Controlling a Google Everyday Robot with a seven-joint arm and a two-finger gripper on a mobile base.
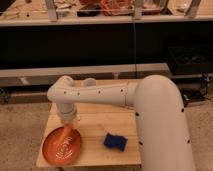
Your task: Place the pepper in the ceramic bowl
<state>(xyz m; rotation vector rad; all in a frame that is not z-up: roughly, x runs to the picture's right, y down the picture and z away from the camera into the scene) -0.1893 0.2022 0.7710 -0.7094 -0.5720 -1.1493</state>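
Observation:
The ceramic bowl (48, 153) is a shallow orange-red dish with pale rings, resting on the front left corner of the small wooden table (100, 125). The pepper (62, 133), a slim orange cone, lies tilted over the bowl's far edge, pointing into the dish. My white arm reaches in from the right and bends down. The gripper (68, 121) hangs just above the thick end of the pepper, at the bowl's far rim. Whether it holds the pepper does not show.
A blue crumpled item (115, 142) lies on the table right of the bowl. A small pale cup-like object (89, 83) stands at the table's back edge behind the arm. Dark shelving (105, 45) runs behind the table.

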